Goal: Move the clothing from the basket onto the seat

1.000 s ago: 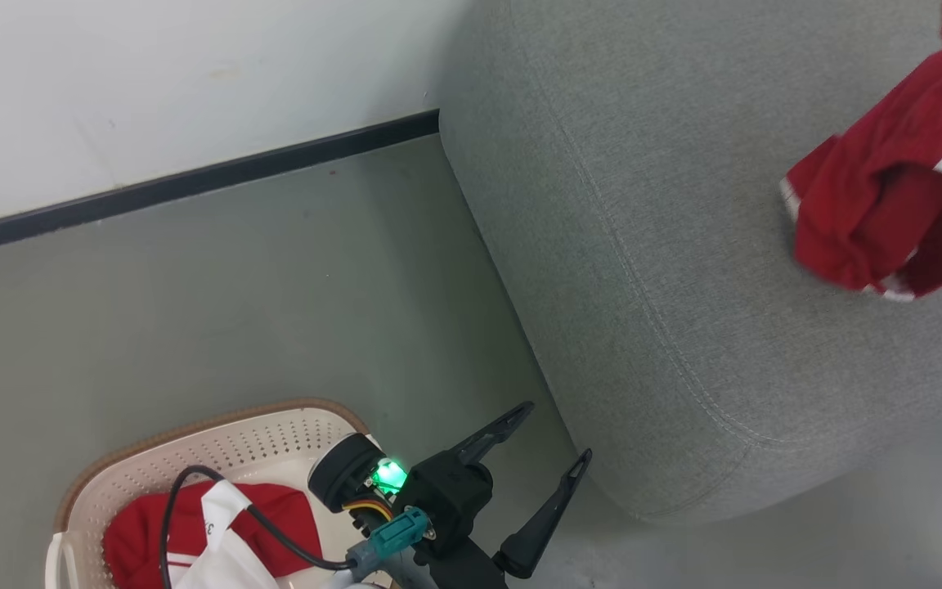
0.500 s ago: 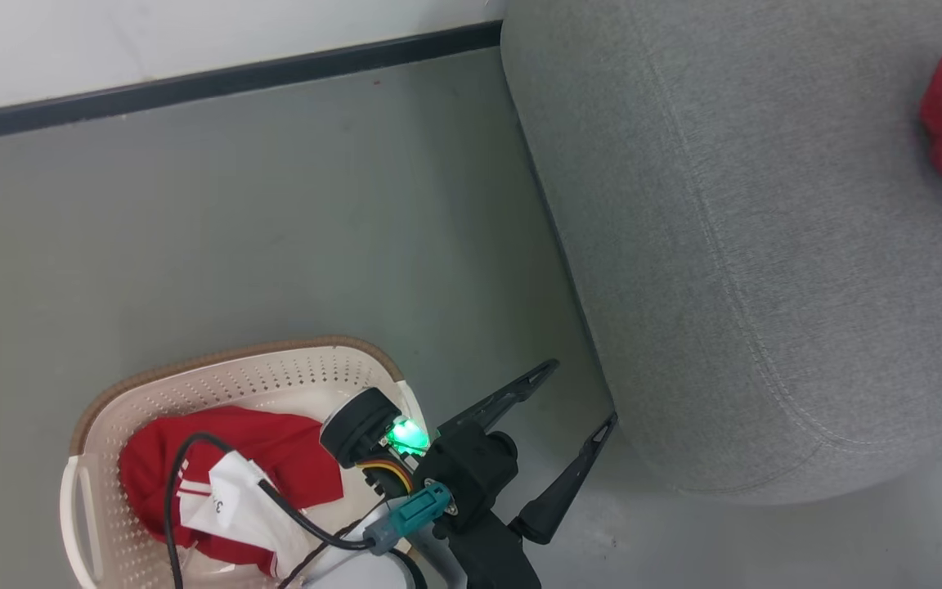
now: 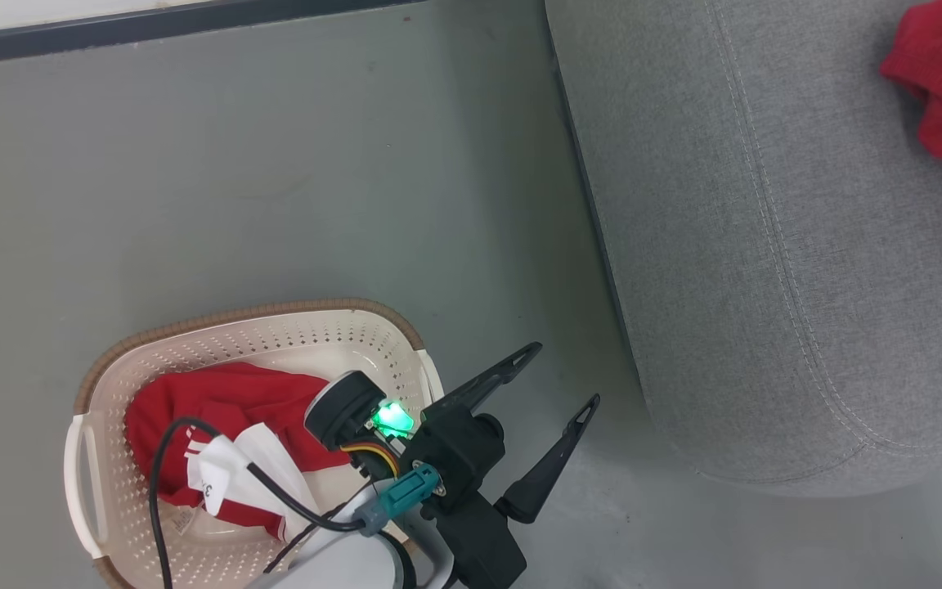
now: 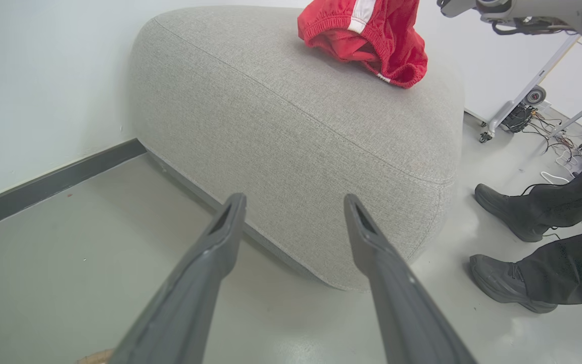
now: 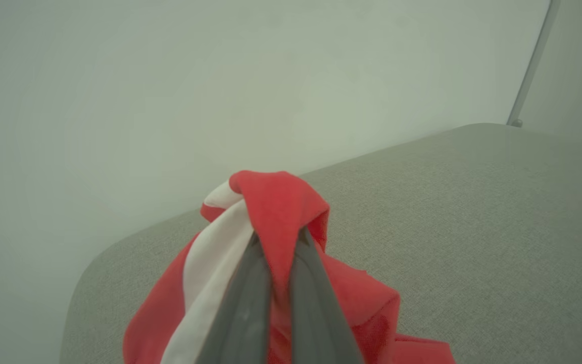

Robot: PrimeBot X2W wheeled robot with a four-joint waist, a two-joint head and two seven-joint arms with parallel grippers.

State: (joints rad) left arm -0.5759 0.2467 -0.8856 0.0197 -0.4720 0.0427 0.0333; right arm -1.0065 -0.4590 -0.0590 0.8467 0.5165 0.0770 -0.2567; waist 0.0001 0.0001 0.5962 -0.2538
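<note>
My right gripper [image 5: 278,235] is pinched shut on a red garment [image 5: 281,202] that seems to touch the sofa [image 5: 473,212], while my left gripper [image 3: 562,375] gapes wide and empty beside the basket [image 3: 275,335], where another red garment [image 3: 217,401] lies.

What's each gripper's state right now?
Left gripper: open, holding nothing.
Right gripper: shut on a red garment.

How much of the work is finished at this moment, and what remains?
Done: one red garment is out of the basket and over the seat. In hand: the right gripper is shut on it. Remaining: release it, then fetch the second garment in the basket; the left gripper is open, empty.
</note>
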